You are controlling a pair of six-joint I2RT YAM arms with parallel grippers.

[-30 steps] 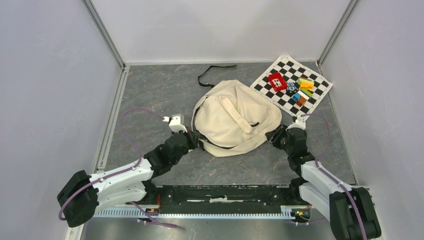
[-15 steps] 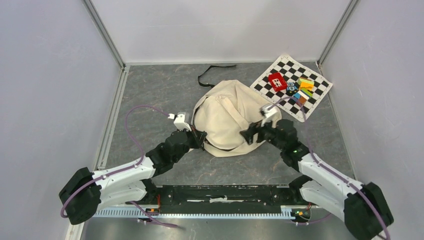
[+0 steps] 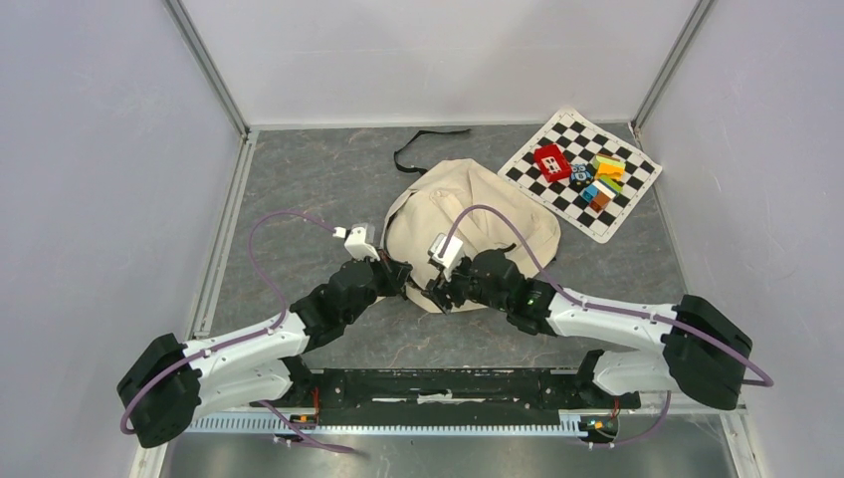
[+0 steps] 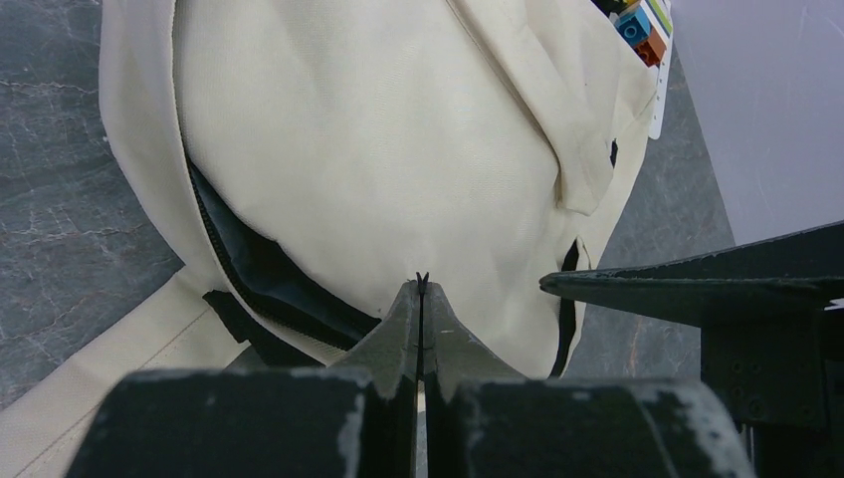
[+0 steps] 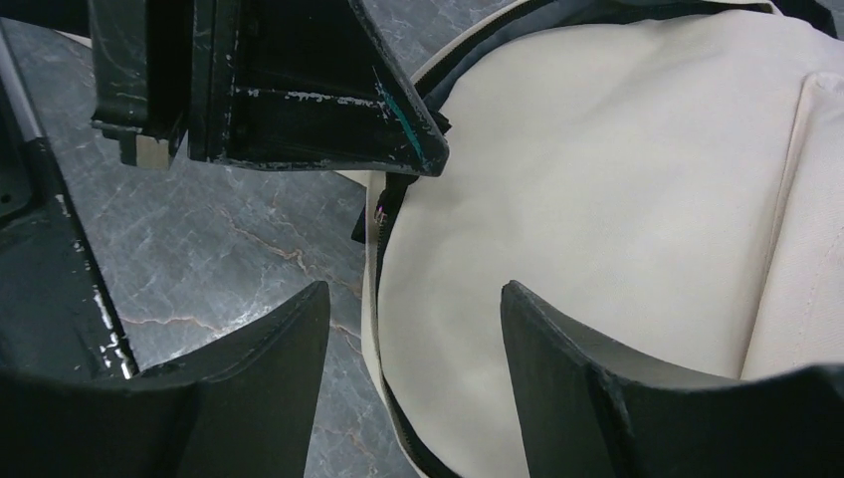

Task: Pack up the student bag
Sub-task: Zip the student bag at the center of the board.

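Note:
The cream student bag point(image 3: 483, 214) lies flat in the middle of the floor, its black zipper parted at the near left edge with dark lining showing point(image 4: 269, 279). My left gripper point(image 3: 402, 278) is shut at that edge, and a thin black tab of the bag is pinched at its tips point(image 4: 422, 283). My right gripper point(image 3: 439, 295) is open just right of it, low over the bag's near edge. In the right wrist view its jaws point(image 5: 413, 289) straddle the zipper seam and cream canvas point(image 5: 617, 179), holding nothing. The left gripper's fingers point(image 5: 398, 129) show close ahead.
A checkerboard mat point(image 3: 557, 194) lies at the back right with a red block point(image 3: 550, 161) and several coloured blocks point(image 3: 600, 179) on it. A black strap point(image 3: 423, 144) trails behind the bag. Enclosure walls stand on three sides.
My right arm has swung from the bag's right side across its near edge to the left, and is still moving next to the left gripper. The left gripper shifted slightly right, then held still.

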